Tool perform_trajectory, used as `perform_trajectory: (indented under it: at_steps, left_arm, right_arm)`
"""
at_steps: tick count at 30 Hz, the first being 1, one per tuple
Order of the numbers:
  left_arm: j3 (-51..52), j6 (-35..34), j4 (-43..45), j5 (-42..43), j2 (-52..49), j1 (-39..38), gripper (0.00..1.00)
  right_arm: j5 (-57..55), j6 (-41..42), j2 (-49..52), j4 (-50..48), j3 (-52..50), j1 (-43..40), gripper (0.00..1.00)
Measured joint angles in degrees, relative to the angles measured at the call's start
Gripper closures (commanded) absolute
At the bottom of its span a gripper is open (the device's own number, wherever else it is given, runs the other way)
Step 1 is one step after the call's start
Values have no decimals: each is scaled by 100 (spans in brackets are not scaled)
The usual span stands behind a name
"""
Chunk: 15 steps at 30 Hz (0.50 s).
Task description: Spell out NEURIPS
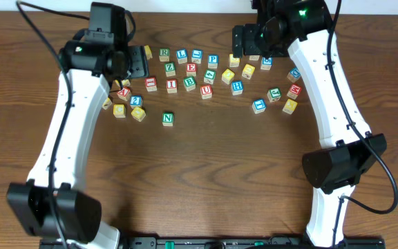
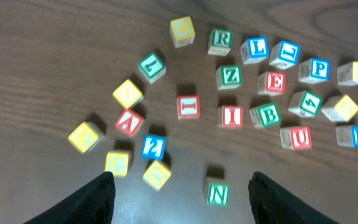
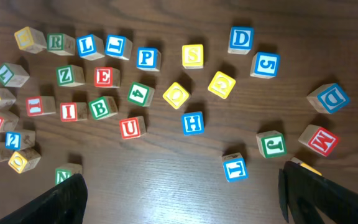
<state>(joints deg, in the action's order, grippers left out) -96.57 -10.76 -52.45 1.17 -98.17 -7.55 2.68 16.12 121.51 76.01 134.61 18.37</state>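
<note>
The dark wood-grain tabletop carries small lettered cubes scattered singly across its far half; the green N cube sits apart from them, nearer the front. The red U cube lies just beside the green B cube.

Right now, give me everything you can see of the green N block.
The green N block is a small pale wooden cube. Its top face is green with a white N. It sits flat on the dark wood table, letter face up, alone on the robot's side of the other blocks, touching none. In the left wrist view it shows between the open fingers of the left end effector, which do not touch it.
</note>
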Motion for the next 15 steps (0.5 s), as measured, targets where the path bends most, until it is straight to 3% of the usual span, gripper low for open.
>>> perform_trajectory:
  at_steps: [8, 15]
  left_arm:
    - [-170, -149, 726, -2, -892, -186, 28]
    - [-1714, -175, 601, -4, -2437, -533, 28]
  right_arm:
    - [-44, 4, 0, -63, -4, 20, 1]
    - [-247, 4, 0, -46, -9, -7, 1]
